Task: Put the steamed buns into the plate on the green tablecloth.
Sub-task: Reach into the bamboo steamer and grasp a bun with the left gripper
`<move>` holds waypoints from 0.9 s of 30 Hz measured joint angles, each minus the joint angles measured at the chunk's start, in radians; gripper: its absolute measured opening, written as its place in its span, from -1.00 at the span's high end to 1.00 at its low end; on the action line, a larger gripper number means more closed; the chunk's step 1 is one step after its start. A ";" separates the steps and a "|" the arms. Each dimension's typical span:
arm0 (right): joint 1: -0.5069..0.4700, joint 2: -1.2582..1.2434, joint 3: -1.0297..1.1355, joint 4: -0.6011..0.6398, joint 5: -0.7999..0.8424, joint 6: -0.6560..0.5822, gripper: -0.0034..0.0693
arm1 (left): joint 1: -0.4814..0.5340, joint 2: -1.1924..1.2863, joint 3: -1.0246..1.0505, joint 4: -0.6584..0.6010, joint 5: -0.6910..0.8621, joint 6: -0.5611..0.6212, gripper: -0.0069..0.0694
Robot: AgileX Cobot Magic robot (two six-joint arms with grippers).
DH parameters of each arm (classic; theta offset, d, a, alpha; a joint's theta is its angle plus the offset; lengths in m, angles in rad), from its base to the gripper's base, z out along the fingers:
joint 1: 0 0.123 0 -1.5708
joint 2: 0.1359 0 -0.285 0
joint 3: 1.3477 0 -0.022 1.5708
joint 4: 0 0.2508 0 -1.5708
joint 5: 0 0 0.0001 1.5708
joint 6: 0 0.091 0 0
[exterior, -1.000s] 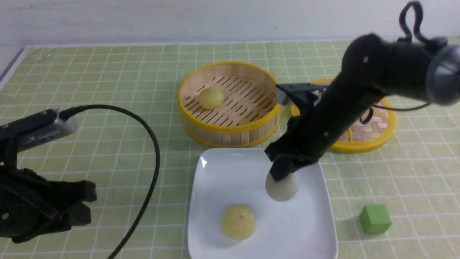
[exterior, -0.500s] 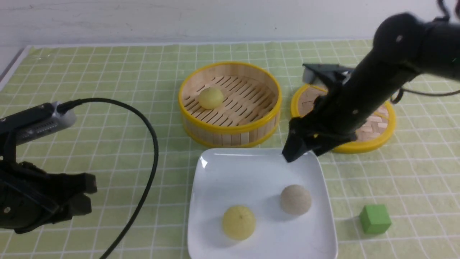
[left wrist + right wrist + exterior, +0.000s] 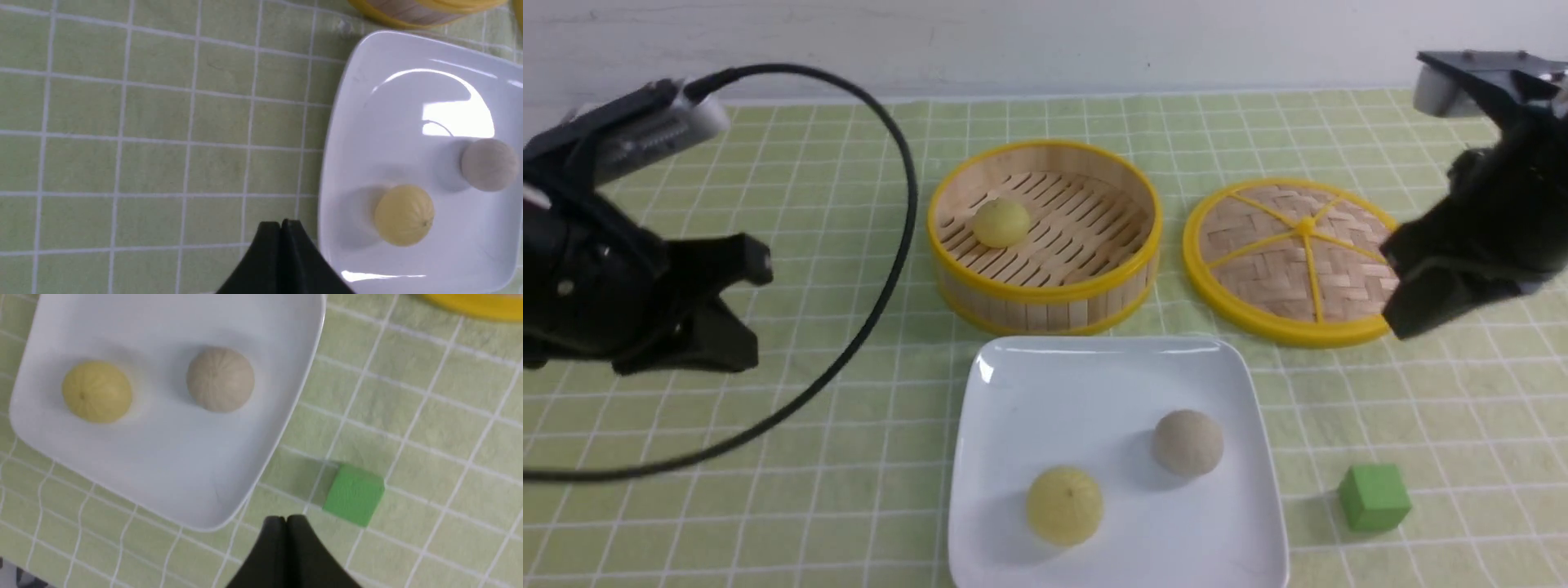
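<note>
The left arm (image 3: 588,278) hangs at the left, the left fingers (image 3: 267,253) pressed together. The right arm (image 3: 1494,220) hangs at the right, the right fingers (image 3: 302,555) pressed together too.

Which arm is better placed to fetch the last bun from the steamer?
Probably left: the yellow bun sits left in the steamer basket, nearer the left gripper; the right gripper hangs past the lid.

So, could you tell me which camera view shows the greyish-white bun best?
The right wrist view: the greyish-white bun sits large and whole there, its pleats clear. The left wrist view shows it whole near the frame's edge; the front view shows it smaller.
</note>
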State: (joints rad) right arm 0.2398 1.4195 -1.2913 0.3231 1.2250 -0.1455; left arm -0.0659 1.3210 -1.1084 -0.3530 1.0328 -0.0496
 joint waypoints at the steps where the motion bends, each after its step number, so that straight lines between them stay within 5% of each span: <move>1: 0.000 -0.046 0.060 0.000 0.002 0.000 0.94 | 0.000 0.049 -0.055 -0.017 0.034 0.012 0.81; 11: 0.000 -0.310 0.405 0.000 -0.066 -0.016 0.94 | -0.100 0.465 -0.504 -0.018 0.117 0.032 0.68; 20: 0.000 -0.345 0.505 0.001 -0.222 -0.062 0.93 | -0.242 0.873 -1.051 0.124 0.116 -0.049 -0.12; 27: 0.000 -0.345 0.507 0.052 -0.240 -0.062 0.92 | -0.249 1.070 -1.245 0.222 0.094 -0.042 -0.26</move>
State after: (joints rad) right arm 0.2398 1.0747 -0.7847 0.3752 0.9847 -0.2077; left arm -0.3146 2.3906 -2.3534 -0.1311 1.1271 -0.0918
